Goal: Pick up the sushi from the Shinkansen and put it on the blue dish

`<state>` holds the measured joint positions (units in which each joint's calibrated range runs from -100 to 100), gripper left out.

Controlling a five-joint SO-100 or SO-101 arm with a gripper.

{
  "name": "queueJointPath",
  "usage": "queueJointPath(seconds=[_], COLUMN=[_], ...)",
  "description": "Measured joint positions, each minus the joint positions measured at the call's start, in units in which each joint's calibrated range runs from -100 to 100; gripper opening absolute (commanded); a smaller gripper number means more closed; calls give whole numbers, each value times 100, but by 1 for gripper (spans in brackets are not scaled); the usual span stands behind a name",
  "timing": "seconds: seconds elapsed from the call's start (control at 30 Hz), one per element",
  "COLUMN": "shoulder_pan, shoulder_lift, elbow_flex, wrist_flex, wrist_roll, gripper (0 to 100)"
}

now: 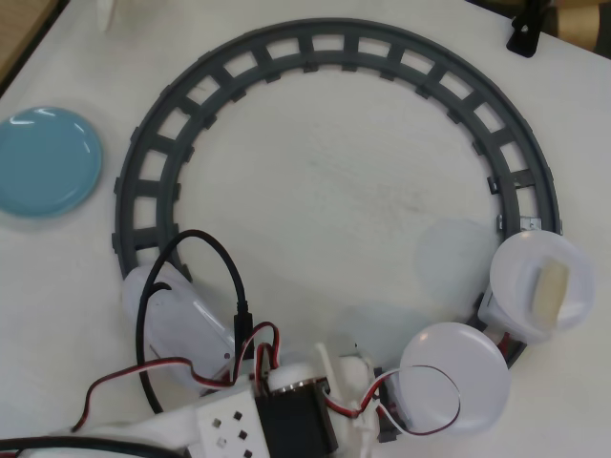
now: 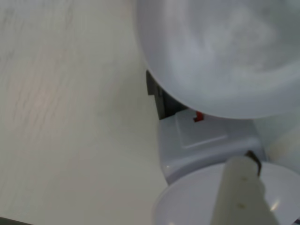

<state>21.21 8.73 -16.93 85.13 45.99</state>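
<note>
The cream-beige sushi (image 1: 551, 289) lies on a round white plate (image 1: 528, 277) atop a car of the Shinkansen, on the right side of the grey track in the overhead view. A second plate car (image 1: 453, 379) sits just ahead of it, and the train's white nose (image 1: 170, 313) shows at lower left under black and red cables. The blue dish (image 1: 50, 160) rests off the track at the far left with nothing on it. My gripper (image 1: 336, 374) hangs over the train at the bottom middle. In the wrist view only one white finger (image 2: 240, 194) shows, above a white plate (image 2: 187, 201).
The grey circular track (image 1: 334, 48) fills most of the table. A black clamp (image 1: 527, 33) stands at the top right, and a table edge runs across the top left corner. Cables loop over the arm's base (image 1: 239, 429) at the bottom.
</note>
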Motion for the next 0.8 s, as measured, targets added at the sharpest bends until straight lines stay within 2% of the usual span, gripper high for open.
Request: queueJointPath(seconds=[0.33, 0.57, 0.8], shoulder_pan=[74, 172, 311], shoulder_lift=[0, 0, 0], elbow_flex=[0, 0, 9], wrist_flex=[0, 0, 0], wrist_roll=[445, 455, 233], gripper=[28, 28, 28])
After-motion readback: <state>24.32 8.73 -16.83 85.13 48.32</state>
